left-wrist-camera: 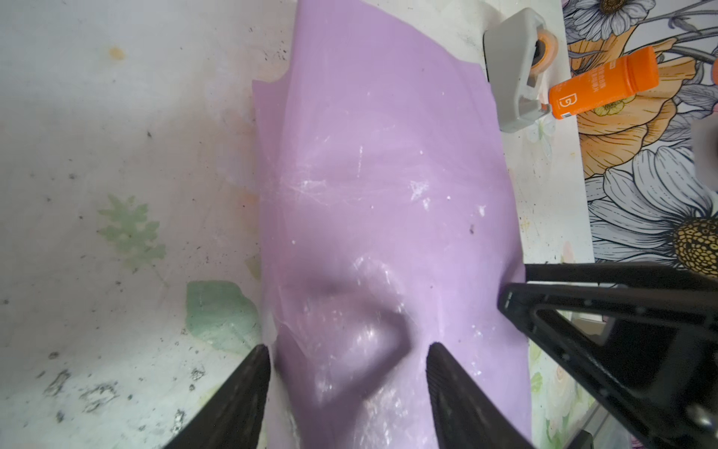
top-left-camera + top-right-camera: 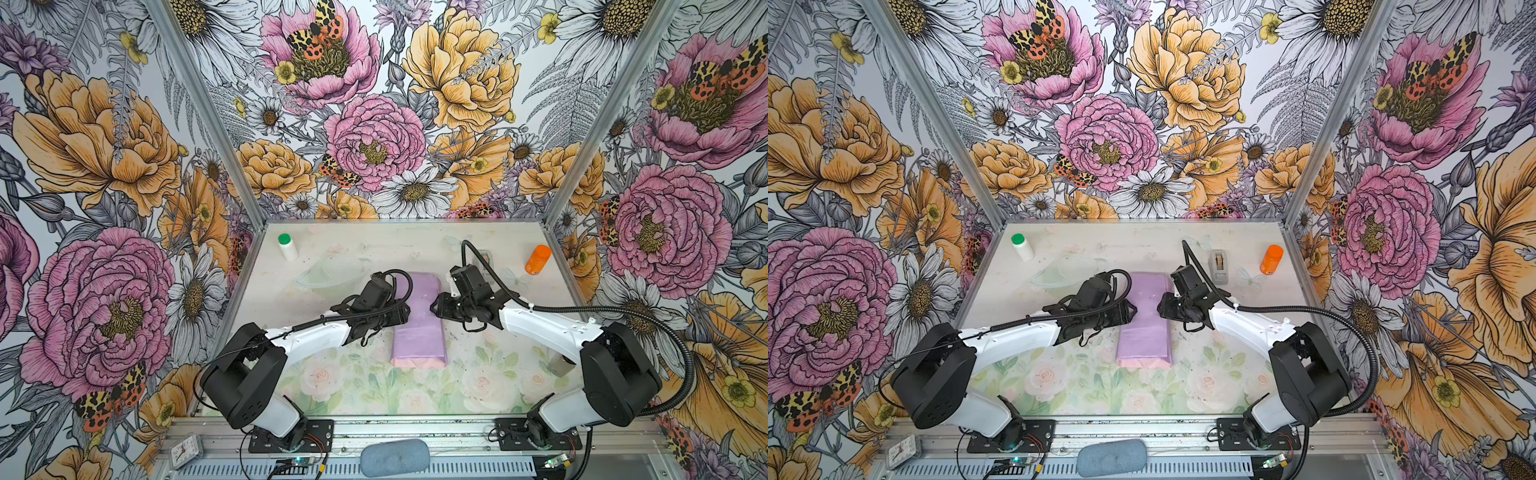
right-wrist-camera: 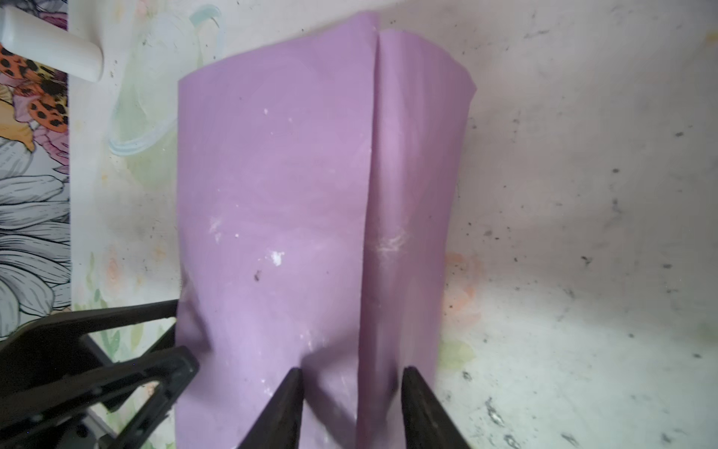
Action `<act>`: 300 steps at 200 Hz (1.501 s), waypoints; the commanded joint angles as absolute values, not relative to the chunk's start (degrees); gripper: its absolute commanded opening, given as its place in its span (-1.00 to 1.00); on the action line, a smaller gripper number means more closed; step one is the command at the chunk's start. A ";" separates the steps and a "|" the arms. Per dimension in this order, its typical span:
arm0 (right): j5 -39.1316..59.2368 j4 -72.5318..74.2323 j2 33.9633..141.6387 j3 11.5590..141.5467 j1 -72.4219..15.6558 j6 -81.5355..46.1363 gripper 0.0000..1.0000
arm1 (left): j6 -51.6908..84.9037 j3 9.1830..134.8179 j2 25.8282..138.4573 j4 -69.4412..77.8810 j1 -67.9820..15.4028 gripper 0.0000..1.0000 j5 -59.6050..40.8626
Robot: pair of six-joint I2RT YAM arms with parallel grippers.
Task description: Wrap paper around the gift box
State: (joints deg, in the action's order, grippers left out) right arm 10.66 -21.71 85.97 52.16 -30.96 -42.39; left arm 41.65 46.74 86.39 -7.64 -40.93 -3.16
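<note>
The paper (image 2: 417, 320) (image 2: 1144, 320) lies folded into a long lilac sleeve in the middle of the table, running from far to near. Its overlapping edge forms a seam (image 3: 373, 194) along the top. The gift box is hidden under it. My left gripper (image 2: 405, 314) (image 1: 347, 350) stands open against the sleeve's left side, with a dented bulge of paper between its fingers. My right gripper (image 2: 434, 306) (image 3: 351, 373) is open on the sleeve's right side, and its fingers straddle the seam. The two grippers face each other across the paper.
A white bottle with a green cap (image 2: 287, 246) lies at the far left. An orange bottle (image 2: 538, 259) and a grey tape dispenser (image 2: 1219, 266) stand at the far right. A pale shape is printed on the table behind my left arm. Patterned walls close in three sides.
</note>
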 commanded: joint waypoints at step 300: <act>10.46 -28.55 93.50 61.90 -33.78 -39.59 -0.46 | 42.83 40.75 83.09 -3.44 -39.59 -0.14 2.36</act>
